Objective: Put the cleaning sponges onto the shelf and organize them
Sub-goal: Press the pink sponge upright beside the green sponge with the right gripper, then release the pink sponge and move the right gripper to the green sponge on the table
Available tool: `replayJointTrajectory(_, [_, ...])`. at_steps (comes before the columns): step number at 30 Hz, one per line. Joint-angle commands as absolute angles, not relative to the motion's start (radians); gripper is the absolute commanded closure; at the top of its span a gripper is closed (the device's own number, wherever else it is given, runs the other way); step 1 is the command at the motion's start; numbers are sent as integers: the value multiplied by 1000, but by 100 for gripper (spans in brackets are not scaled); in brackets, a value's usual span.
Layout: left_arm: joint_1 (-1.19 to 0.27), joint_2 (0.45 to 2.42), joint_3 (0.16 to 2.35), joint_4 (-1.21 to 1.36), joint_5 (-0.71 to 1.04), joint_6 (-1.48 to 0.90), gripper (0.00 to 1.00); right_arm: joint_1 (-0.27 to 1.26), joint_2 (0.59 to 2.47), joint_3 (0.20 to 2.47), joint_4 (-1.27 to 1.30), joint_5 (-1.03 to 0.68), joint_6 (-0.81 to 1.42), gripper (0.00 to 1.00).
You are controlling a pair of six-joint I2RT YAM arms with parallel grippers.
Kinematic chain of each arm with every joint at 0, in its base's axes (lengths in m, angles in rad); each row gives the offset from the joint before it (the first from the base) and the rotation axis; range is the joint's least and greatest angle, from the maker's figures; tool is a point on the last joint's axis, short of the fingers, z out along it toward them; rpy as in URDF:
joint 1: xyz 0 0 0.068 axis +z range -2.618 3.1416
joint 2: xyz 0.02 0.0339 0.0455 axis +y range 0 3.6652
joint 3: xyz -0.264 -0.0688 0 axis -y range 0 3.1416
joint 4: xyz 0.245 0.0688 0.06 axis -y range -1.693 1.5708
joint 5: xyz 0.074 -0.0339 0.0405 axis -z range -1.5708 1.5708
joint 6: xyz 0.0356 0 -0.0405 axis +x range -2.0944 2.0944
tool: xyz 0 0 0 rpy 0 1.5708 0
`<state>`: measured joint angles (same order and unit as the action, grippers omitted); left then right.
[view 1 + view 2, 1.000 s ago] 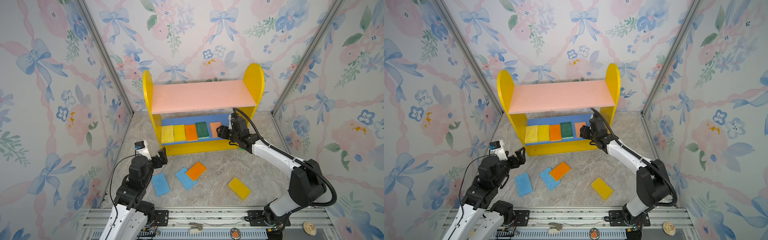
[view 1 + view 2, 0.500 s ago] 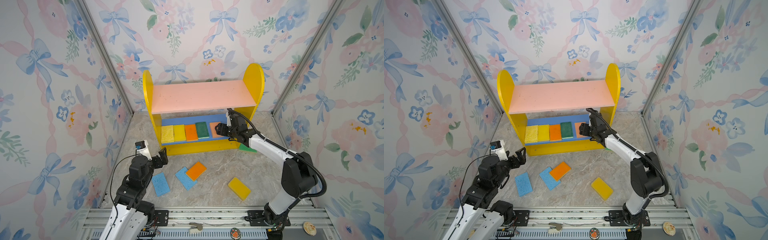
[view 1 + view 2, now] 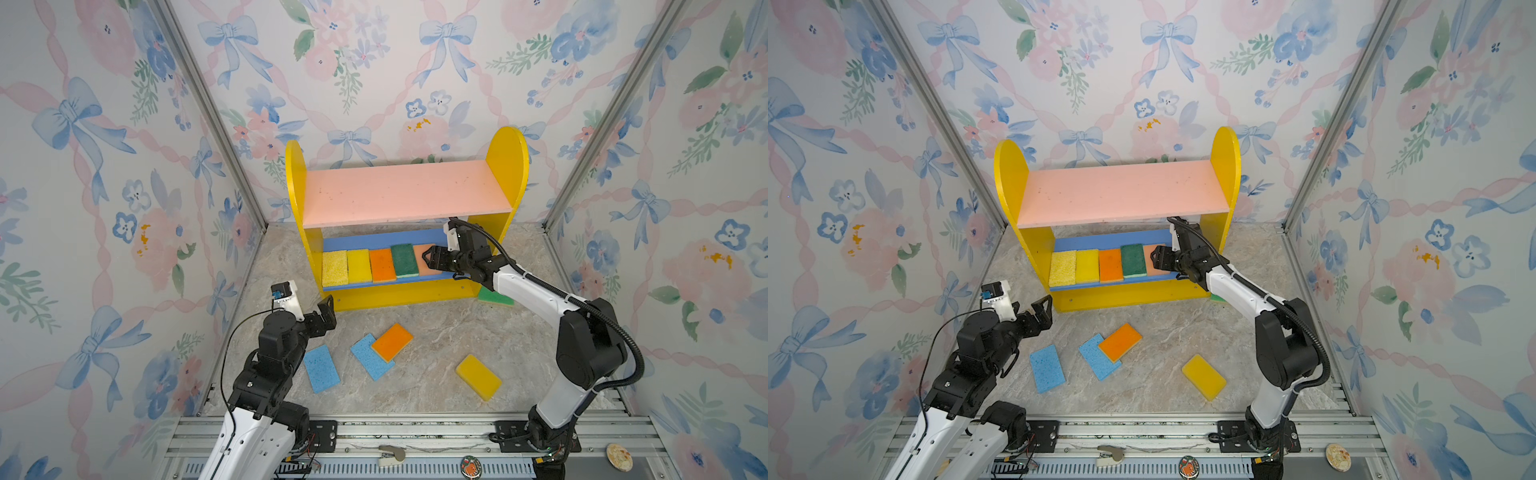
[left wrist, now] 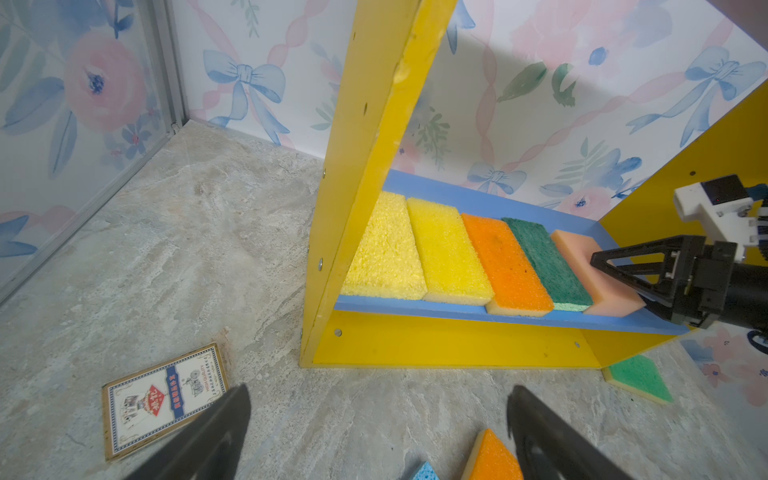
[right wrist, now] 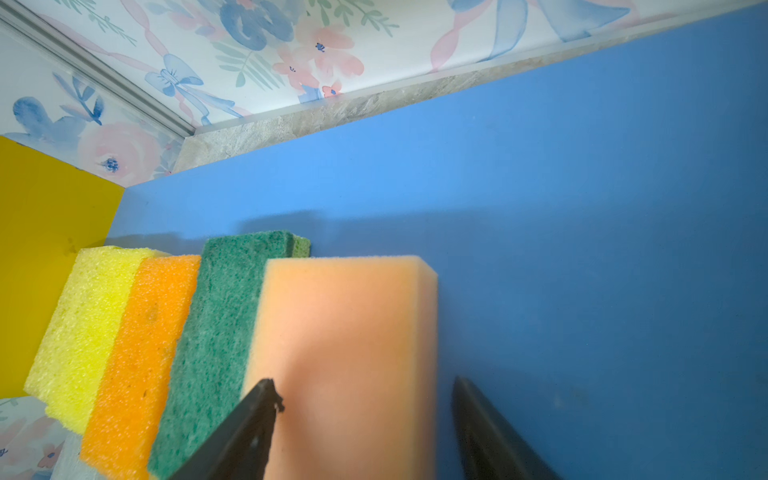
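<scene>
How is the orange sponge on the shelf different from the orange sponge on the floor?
The orange sponge on the shelf lies straight on the blue lower board; the orange sponge on the floor lies crooked on the stone floor. The shelf one sits between a yellow sponge and a dark green sponge; the floor one rests partly on top of a light blue sponge. Both are flat orange rectangles.

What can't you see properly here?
- Green sponge on the floor: mostly hidden by the right arm in both top views.
- Blue sponge: partly under the orange sponge, both top views.
- Right gripper at the peach sponge: fingertips blurred in the right wrist view, grip unclear.
- Card pack print: too small, left wrist view.
</scene>
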<state>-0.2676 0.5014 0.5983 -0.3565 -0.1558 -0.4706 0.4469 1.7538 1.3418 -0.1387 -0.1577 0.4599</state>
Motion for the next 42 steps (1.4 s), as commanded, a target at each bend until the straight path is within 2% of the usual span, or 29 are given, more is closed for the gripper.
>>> replayJointTrajectory(1, [-261,507,588,-348,-143,-446,2,448,1760,1369,-206,-112,455,27])
replayJointTrajectory(4, [-261,508,588,-349,-142,-446,2,442,1739,1366,-261,-29,485,22])
replayJointTrajectory(8, [-261,509,588,-349,-141,-446,2,441,1692,1317,-195,-28,501,15])
replayJointTrajectory(13, [-261,509,589,-349,-140,-445,2,443,1634,1286,-144,-75,502,13])
replayJointTrajectory(21, [-261,503,588,-349,-137,-444,2,490,1439,1166,-135,-32,489,12])
replayJointTrajectory(29, [-264,502,588,-344,-107,-440,2,562,1232,1045,-263,0,500,7])
replayJointTrajectory(34, [-267,536,589,-335,-39,-445,2,688,1151,988,-465,21,531,0])
replayJointTrajectory(36, [-266,566,592,-336,9,-449,2,720,1119,926,-491,25,582,2])
replayJointTrajectory(39, [-266,622,596,-335,94,-491,2,691,1027,796,-506,61,727,3])
replayJointTrajectory(42, [-267,657,584,-326,151,-515,2,559,910,666,-467,37,854,3])
